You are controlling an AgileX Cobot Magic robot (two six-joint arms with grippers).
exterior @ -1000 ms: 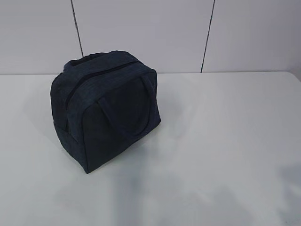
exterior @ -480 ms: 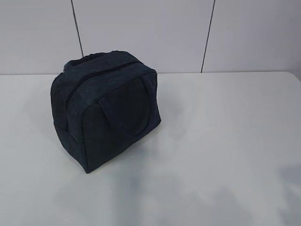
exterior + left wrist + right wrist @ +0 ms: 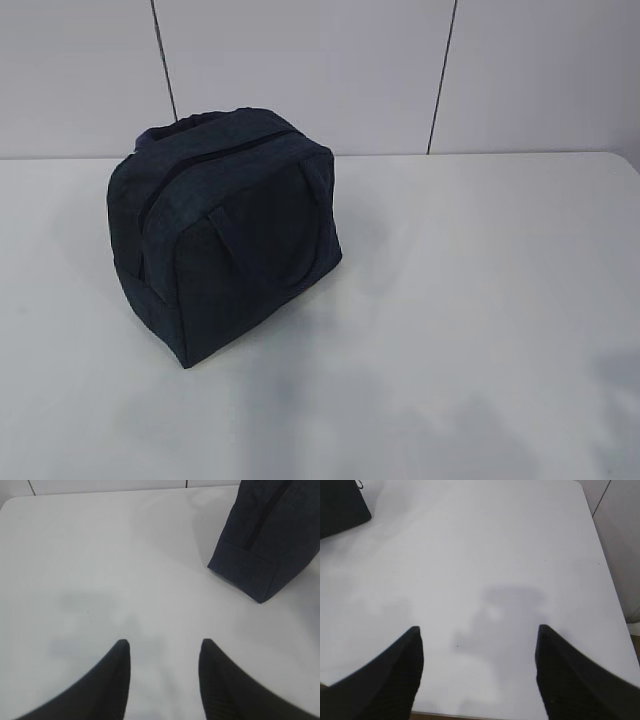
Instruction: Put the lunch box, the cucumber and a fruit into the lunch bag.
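Nothing had moved between the earlier exterior frames and the present one: the bag [image 3: 225,235] kept its place at centre left on the bench [image 3: 480,300], and neither arm entered that view.

The bag stood upright with its zipper [image 3: 205,165] running along the top from lower left to upper right of the exterior frame. The zipper appeared closed. One loop handle [image 3: 265,225] lay flat against the side panel facing the camera. No lunch box, cucumber or fruit was visible in any view; their position could not be determined.

The left pincer [image 3: 162,652] was held about half open and empty above bare bench. In the left wrist view the bag [image 3: 267,540] filled the upper right corner, near the pincer, with a bottom corner pointing toward it.

The right pincer [image 3: 477,635] was held wider open, also empty. In the right wrist view only a corner of the bag [image 3: 340,505] showed at the upper left of the frame, well apart from the pincer.

Judgement: the left arm was the nearer to the bag. Any opening move would turn on the zipper line, which lay up and to the right of the left pincer.
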